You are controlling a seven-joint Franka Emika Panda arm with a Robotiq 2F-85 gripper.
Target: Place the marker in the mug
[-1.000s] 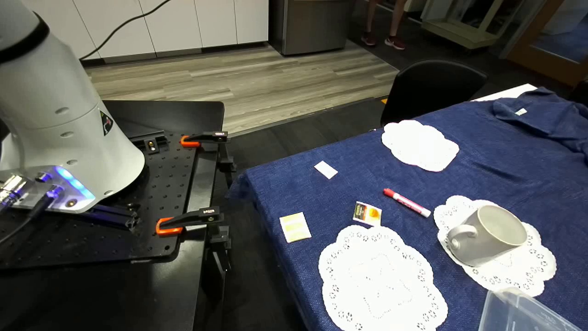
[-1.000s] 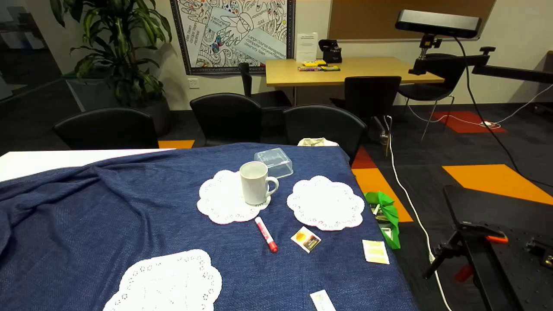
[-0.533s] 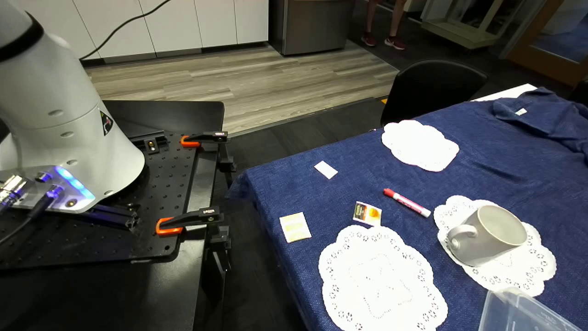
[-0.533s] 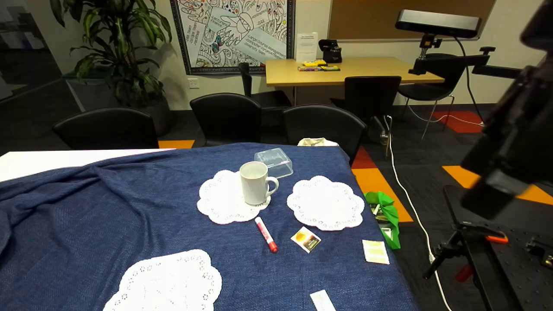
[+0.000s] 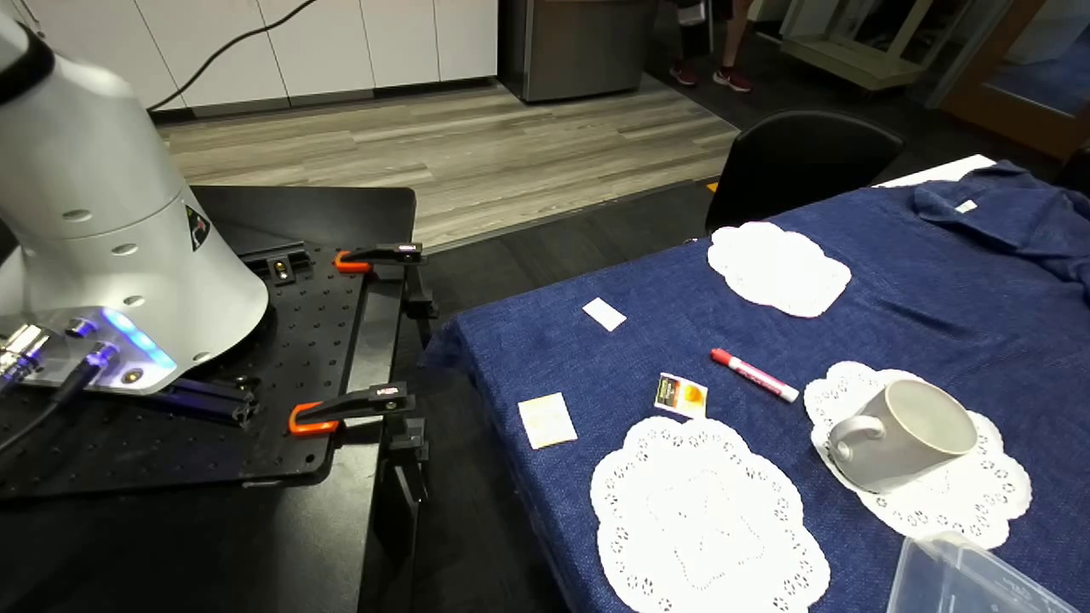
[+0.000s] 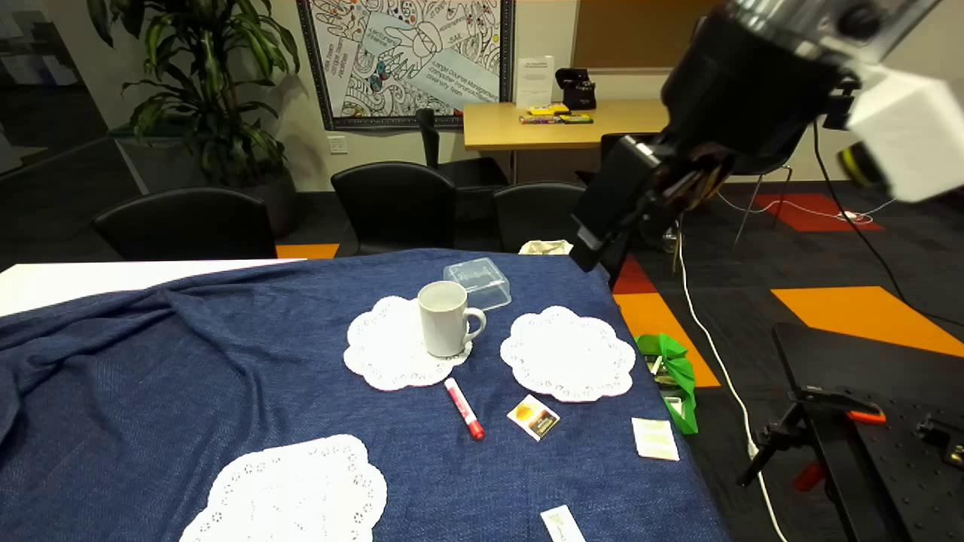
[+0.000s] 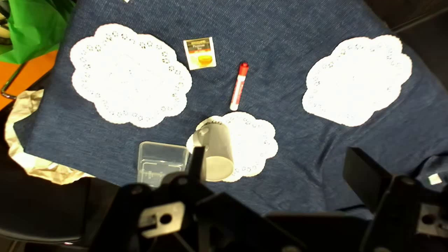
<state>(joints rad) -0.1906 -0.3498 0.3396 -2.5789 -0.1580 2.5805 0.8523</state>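
Claw [image 7: 275, 159] is hanging spread, likely for grabbing the marker [image 6: 463, 409] lying near the mug [image 6: 443, 322], which is standing mouth-up for receiving it.

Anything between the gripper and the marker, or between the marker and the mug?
Nothing visible blocks either path: the wrist view shows the marker uncovered, ahead of the open gripper, with only cloth and a flat doily between marker and mug.
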